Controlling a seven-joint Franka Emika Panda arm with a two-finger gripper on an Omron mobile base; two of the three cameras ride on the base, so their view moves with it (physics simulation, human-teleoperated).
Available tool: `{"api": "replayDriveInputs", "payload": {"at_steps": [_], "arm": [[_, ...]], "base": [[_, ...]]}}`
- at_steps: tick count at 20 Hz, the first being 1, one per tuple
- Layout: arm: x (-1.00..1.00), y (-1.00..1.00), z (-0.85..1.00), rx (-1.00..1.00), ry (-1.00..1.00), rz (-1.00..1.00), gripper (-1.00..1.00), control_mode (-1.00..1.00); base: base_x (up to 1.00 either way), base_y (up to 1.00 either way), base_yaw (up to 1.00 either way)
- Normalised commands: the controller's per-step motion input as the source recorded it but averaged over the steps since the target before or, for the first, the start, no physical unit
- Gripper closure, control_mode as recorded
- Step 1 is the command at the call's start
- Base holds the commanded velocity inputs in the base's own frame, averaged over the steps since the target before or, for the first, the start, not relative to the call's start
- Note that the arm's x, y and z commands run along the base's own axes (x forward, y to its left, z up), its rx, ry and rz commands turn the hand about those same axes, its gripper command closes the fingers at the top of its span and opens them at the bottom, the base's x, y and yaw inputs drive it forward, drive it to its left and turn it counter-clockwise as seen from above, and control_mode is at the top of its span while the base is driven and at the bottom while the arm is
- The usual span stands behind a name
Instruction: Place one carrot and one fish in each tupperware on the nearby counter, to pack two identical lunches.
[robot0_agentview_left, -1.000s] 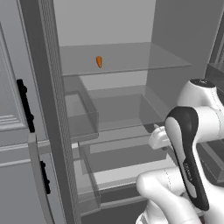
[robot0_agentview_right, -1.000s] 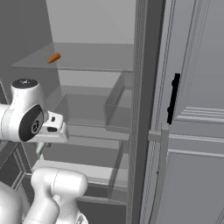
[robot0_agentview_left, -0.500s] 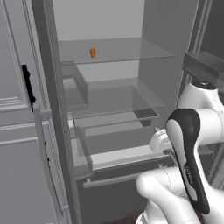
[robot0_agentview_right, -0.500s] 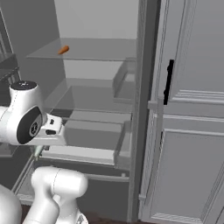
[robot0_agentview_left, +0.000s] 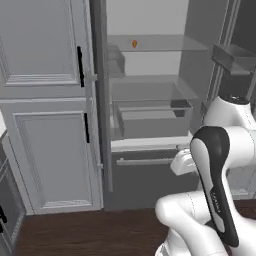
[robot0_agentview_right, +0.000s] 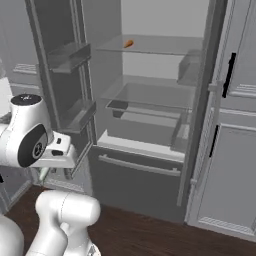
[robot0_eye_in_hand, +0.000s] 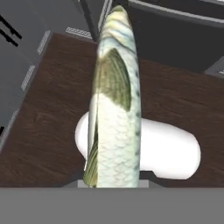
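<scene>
Dark floor lies beneath the apparently gripped fish (robot0_eye_in_hand: 114, 105).

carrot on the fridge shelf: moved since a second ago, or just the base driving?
No. The carrot lies at the same spot on the glass shelf; the whole picture shifted as the base backed off, so the camera moved.

The fish (robot0_eye_in_hand: 114, 100) covers the claw's fingertips in the hand view, and its lower end runs off behind the bottom band. The carrot (robot0_agentview_left: 134, 44) way up on the fridge shelf (robot0_agentview_right: 150, 45), far from the claw, is just an orange speck, too small for detail.
</scene>
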Motion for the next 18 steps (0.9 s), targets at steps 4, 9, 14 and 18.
{"api": "replayDriveInputs", "payload": {"at_steps": [4, 9, 14, 18], "arm": [[0.00, 0.00, 0.00, 0.00, 0.00, 0.00, 1.00, 1.00], [0.00, 0.00, 0.00, 0.00, 0.00, 0.00, 1.00, 1.00], [0.00, 0.00, 0.00, 0.00, 0.00, 0.00, 1.00, 1.00], [0.00, 0.00, 0.00, 0.00, 0.00, 0.00, 1.00, 1.00]], "base": [[-0.81, 0.79, 0.64], [-0.24, 0.80, 0.63], [0.26, 0.58, 0.59], [0.94, -0.04, 0.35]]}}
